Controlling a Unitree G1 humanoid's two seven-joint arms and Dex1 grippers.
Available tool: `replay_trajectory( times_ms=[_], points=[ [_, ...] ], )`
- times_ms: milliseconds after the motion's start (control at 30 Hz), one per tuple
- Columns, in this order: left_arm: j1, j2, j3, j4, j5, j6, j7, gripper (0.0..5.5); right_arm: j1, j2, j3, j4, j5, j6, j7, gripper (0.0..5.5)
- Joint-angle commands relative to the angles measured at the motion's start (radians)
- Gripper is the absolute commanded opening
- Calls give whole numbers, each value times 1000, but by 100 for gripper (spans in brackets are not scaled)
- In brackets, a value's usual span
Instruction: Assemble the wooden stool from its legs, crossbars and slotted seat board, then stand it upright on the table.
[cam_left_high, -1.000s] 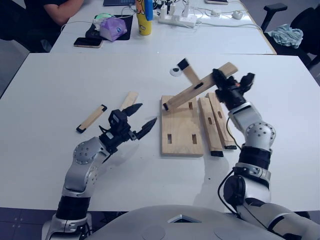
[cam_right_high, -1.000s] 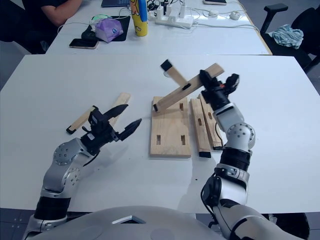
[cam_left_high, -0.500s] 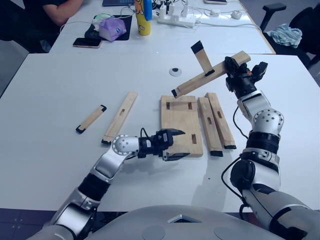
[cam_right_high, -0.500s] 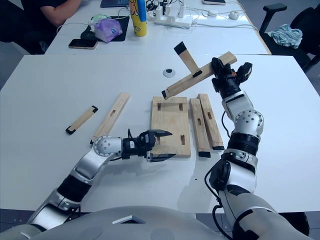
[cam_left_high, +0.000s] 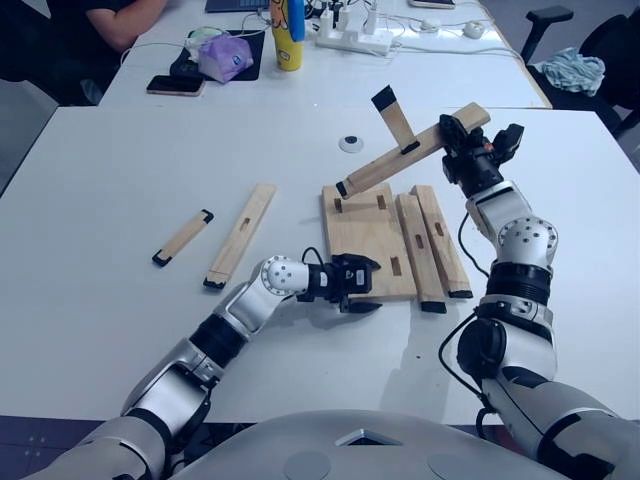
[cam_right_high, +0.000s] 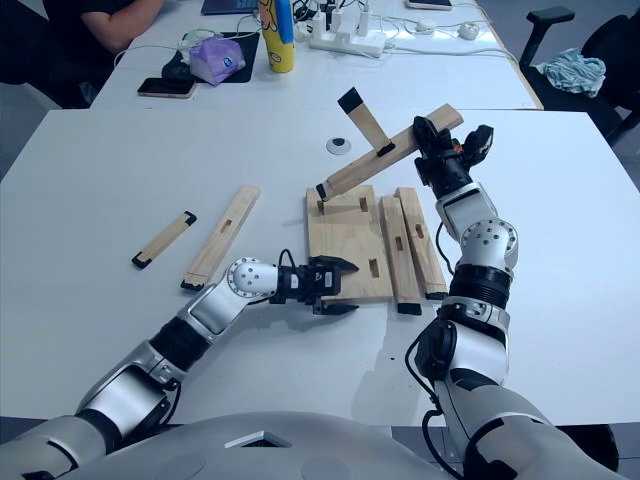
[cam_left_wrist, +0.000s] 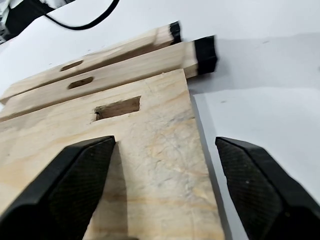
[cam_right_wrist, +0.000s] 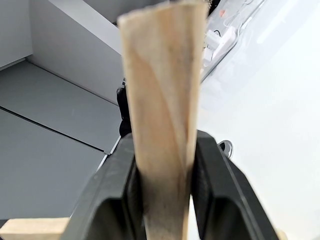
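Observation:
The slotted seat board (cam_left_high: 360, 240) lies flat mid-table, with two slotted legs (cam_left_high: 428, 245) side by side against its right edge. My left gripper (cam_left_high: 355, 291) is open at the board's near edge; in the left wrist view its fingers (cam_left_wrist: 75, 185) straddle the board (cam_left_wrist: 145, 165). My right gripper (cam_left_high: 452, 138) is shut on a leg (cam_left_high: 400, 160) held slanted above the board's far end, with a crossbar (cam_left_high: 392, 112) stuck up through it. That leg's black-tipped end is at the board's far left corner. A loose leg (cam_left_high: 240, 233) and a short crossbar (cam_left_high: 183, 237) lie to the left.
A small white disc (cam_left_high: 350, 143) sits behind the board. The table behind carries a phone (cam_left_high: 175, 85), a yellow bottle (cam_left_high: 288, 35) and a power strip (cam_left_high: 355, 38). Bare tabletop stretches along the front and far left.
My left arm swung right from near the loose leg to the board's near edge. My right gripper kept hold of the leg with its crossbar, its black tip staying at the board's far corner.

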Motion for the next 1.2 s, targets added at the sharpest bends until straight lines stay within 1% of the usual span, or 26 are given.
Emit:
replay_trajectory(
  times_ms=[33,167,233,400,500,633,833,1033,1200],
  points=[
    [29,27,39,57,46,155,57,372,4,-2,36,-68,-24,12,31,104],
    [30,-5,123,34,-5,260,119,372,49,-11,78,-180,-55,18,35,104],
    [34,-8,142,-7,-13,295,128,372,92,-15,86,-262,-57,31,24,104],
    [80,-4,209,-100,-75,332,137,372,187,-14,100,-448,-27,109,-24,104],
    [110,9,217,-130,-87,342,137,372,210,-25,119,-469,-46,132,-22,104],
    [118,9,217,-153,-100,359,139,372,252,-24,107,-508,-38,161,-58,104],
    [127,6,223,-167,-107,371,164,372,285,-24,118,-552,-64,156,-88,104],
    [140,2,226,-193,-116,390,181,372,335,-28,193,-634,-161,105,-88,104],
    [146,-4,220,-219,-126,411,189,372,372,6,246,-641,-228,31,-95,104]
  ],
)
